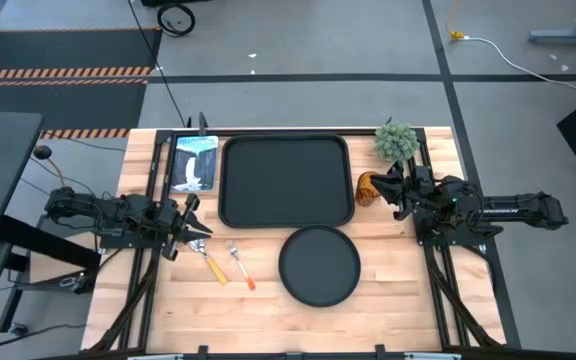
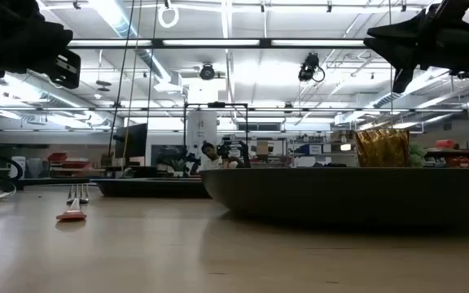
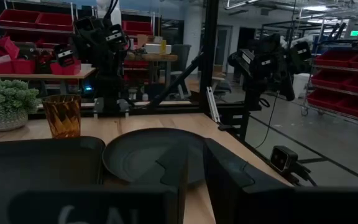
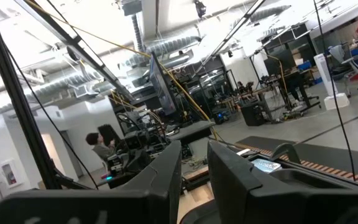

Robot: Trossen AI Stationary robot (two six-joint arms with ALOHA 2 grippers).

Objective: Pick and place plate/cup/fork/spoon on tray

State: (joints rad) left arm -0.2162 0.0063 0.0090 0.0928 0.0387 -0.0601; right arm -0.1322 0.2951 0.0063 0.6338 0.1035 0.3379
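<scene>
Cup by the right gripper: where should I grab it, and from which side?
The cup stands upright off the tray's right edge, plant behind it. Probably grip its walls near mid-height, right gripper coming level from its open right side.

The tray [image 1: 286,181] is set between the two grippers — the picture card [image 1: 194,163] just beside it on the left gripper's [image 1: 190,222] side, the cup [image 1: 369,189] and plant [image 1: 396,141] by the right gripper [image 1: 388,187]. The plate [image 1: 319,265] is placed nearer than the tray — the spoon [image 1: 208,260] and fork [image 1: 239,264] are laid just off the left gripper.
</scene>
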